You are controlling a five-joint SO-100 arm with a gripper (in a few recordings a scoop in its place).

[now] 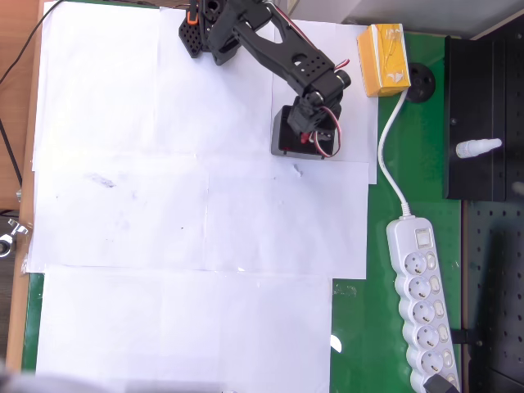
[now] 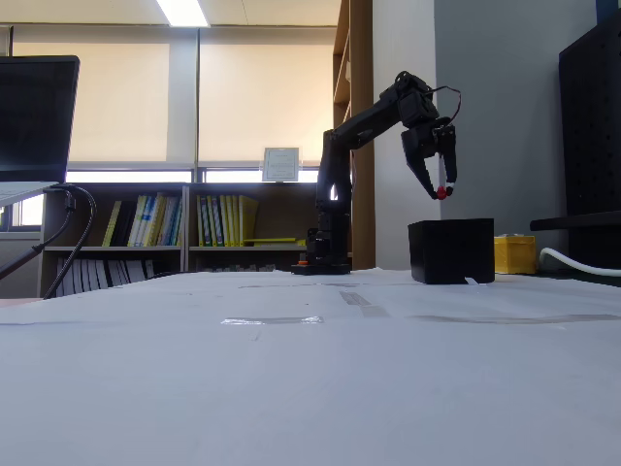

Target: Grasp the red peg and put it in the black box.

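Note:
The black arm reaches out over the black box (image 1: 283,136) (image 2: 451,250), which sits on the white paper. The gripper (image 1: 306,136) (image 2: 442,190) points down and hangs a little above the box's open top in the fixed view. A tiny red peg (image 2: 441,192) (image 1: 304,137) is pinched between the fingertips. From overhead the arm and its wires cover most of the box, so only its left edge and lower rim show.
A yellow carton (image 1: 384,59) (image 2: 513,254) stands just right of the box. A white power strip (image 1: 422,299) and its cable lie on the green mat at right. A black perforated panel (image 1: 487,123) lines the right edge. White paper (image 1: 180,246) covers the table.

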